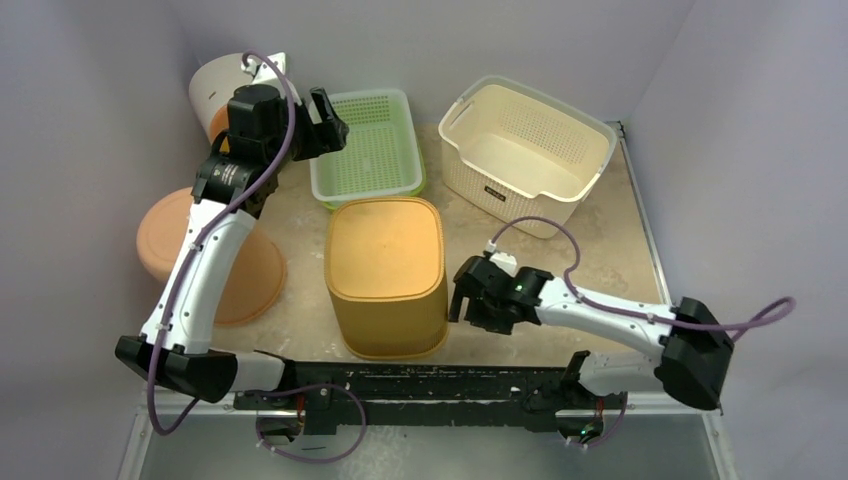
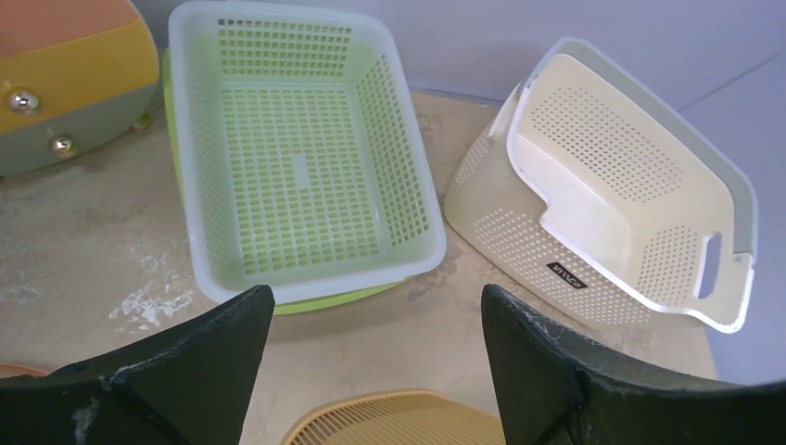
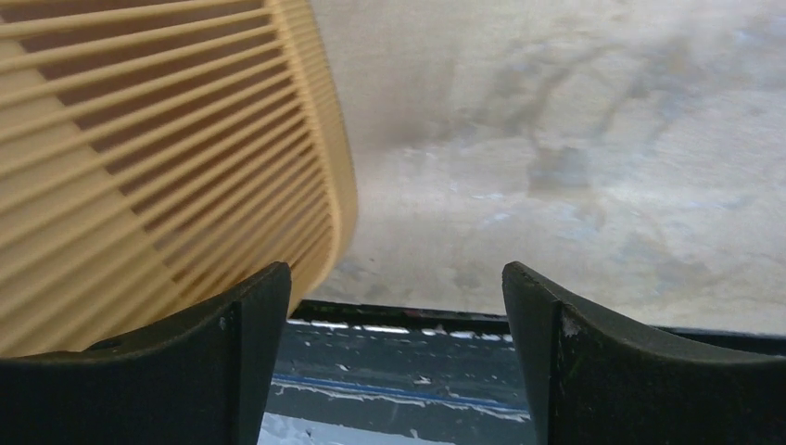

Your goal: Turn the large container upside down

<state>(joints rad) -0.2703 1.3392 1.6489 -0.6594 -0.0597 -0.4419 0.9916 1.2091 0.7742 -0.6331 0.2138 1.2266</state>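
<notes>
The large tan slatted container point(image 1: 385, 250) stands mid-table with its flat solid base facing up and its rim on the table. It also shows in the left wrist view point(image 2: 399, 422) and the right wrist view point(image 3: 139, 139). My right gripper point(image 1: 457, 297) is open and empty, low beside the container's right wall, near the table's front edge; in its own view point(image 3: 397, 273) the wall is beyond the left finger and reaches right past its tip. My left gripper point(image 1: 330, 122) is open and empty, raised over the green basket's left rim; its own view point(image 2: 375, 297) looks down past its jaws.
A green perforated basket point(image 1: 370, 150) point(image 2: 297, 158) sits behind the tan container. A cream perforated basket point(image 1: 530, 150) point(image 2: 612, 185) stands upright at the back right. An orange bowl point(image 1: 215, 255) lies upside down at left. A white and orange bin point(image 1: 215, 90) is in the back left corner.
</notes>
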